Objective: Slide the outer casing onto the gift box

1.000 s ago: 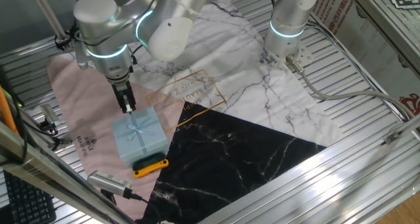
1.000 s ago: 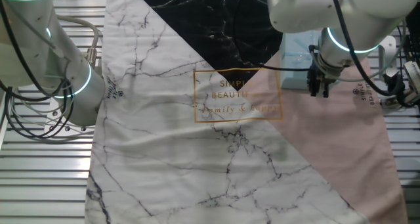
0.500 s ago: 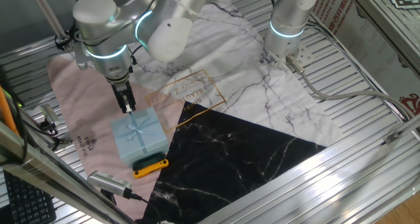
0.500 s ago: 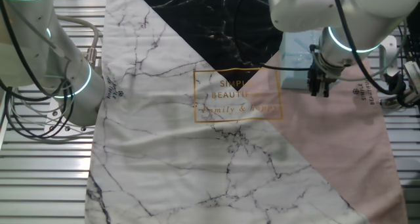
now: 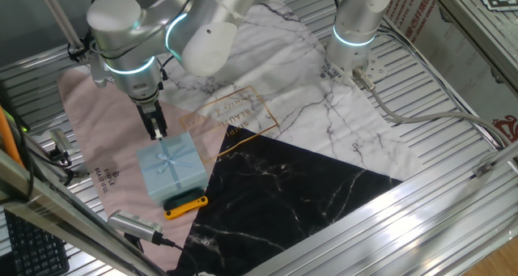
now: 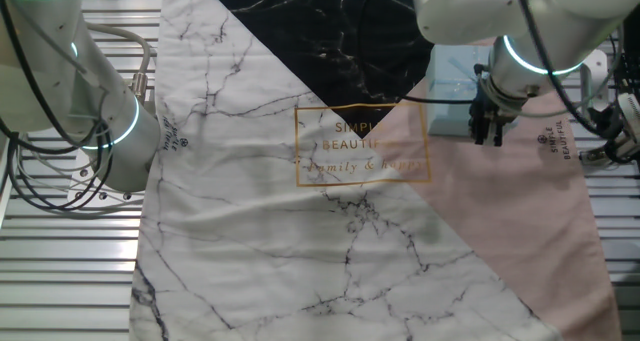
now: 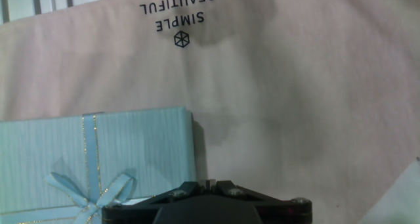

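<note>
A work surface of ribbed, silver metal slats fills the scene. A large cloth covers most of it, printed in three angled areas: white marble with grey veins, black marble with pale veins, and plain dusty pink. A thin gold rectangle with gold lettering sits at the cloth's centre. Small dark lettering reading "SIMPLE BEAUTIFUL" is printed on the pink area. Grey cables trail across the bare slats. Metal frame bars border the near side, and a dark keyboard shows at the lower left corner. Lighting is even and bright.
</note>
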`<state>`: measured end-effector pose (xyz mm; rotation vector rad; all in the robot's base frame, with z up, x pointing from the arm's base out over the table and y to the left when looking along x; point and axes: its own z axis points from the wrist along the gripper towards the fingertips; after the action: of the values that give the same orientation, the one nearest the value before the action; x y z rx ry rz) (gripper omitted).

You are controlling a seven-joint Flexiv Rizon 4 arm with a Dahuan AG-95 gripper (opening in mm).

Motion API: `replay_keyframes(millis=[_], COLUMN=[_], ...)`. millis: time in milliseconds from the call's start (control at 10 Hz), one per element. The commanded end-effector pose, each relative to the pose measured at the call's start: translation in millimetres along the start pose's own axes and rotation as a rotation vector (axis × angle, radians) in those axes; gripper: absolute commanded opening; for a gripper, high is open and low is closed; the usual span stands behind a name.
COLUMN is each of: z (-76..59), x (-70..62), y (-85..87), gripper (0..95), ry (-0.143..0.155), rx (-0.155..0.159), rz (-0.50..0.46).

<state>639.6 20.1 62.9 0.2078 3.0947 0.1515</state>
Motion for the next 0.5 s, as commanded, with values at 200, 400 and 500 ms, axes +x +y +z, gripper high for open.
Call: replay_keyframes(millis=[200,400,500], z=[-1.1,-1.4,-1.4], x=[-0.3,-0.2,0.0], y=[0.7,0.6,0.0], gripper=[0.0,0.0,0.0], ry=[0.006,0.001,0.000], rx=[-0.003,0.024,0.078], rz=[-0.011,-0.040,-0.076])
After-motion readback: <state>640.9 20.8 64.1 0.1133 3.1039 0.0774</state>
